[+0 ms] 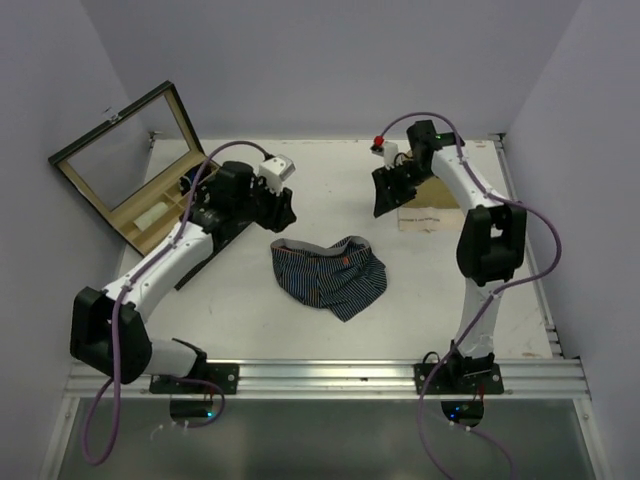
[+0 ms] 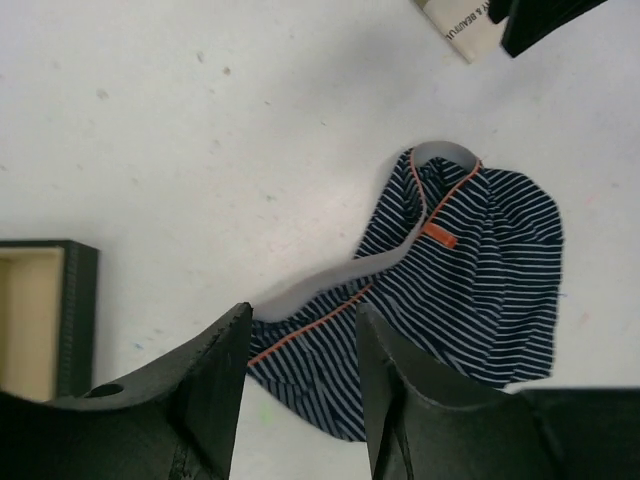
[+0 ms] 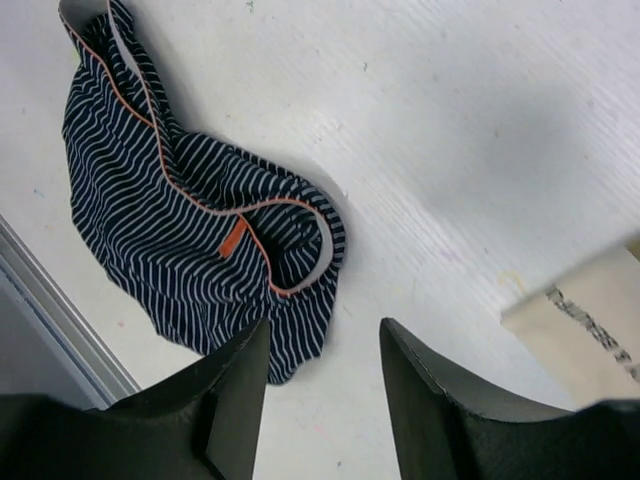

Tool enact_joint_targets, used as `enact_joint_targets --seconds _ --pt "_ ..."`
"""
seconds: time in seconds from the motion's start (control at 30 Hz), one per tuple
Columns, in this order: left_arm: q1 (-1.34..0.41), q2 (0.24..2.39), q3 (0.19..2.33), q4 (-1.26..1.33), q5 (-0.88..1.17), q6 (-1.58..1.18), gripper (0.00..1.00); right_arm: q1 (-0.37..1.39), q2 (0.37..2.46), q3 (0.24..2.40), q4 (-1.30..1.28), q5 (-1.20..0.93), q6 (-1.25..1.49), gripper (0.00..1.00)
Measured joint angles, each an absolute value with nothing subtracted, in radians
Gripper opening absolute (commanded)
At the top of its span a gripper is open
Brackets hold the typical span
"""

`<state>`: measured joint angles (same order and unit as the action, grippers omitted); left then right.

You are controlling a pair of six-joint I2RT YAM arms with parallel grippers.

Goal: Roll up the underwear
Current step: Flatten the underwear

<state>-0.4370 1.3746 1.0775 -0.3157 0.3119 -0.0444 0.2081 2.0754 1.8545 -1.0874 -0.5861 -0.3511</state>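
Left gripper and right gripper (both released, empty) hover near one crumpled striped underwear.

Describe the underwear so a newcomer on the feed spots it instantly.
On the white table, look at the middle. The underwear lies crumpled there, apart from the wooden box at left and the tan card at right. Only it is cloth: navy, white-striped, with orange piping.
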Motion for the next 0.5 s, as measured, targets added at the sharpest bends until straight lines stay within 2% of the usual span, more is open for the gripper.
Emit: enact_joint_targets --seconds 0.03,0.13,0.23,0.37,0.5 --pt "-0.432 1.368 1.088 -0.315 0.319 -0.002 0.54 0.191 2.044 1.836 -1.084 -0.586 -0.349 0.47" --pt "-0.408 1.381 1.139 -0.354 0.364 0.212 0.54 0.197 1.926 1.713 -1.076 -0.577 -0.331 0.48" --pt "-0.384 1.462 1.222 -0.456 0.468 0.43 0.56 0.267 1.843 1.596 -1.061 -0.562 -0.306 0.58" --pt "-0.294 1.657 1.369 -0.652 0.599 0.7 0.62 0.368 1.819 1.49 -0.999 -0.536 -0.29 0.61" --pt "-0.196 1.822 1.474 -0.833 0.672 0.915 0.64 0.385 1.854 1.457 -0.958 -0.498 -0.286 0.61"
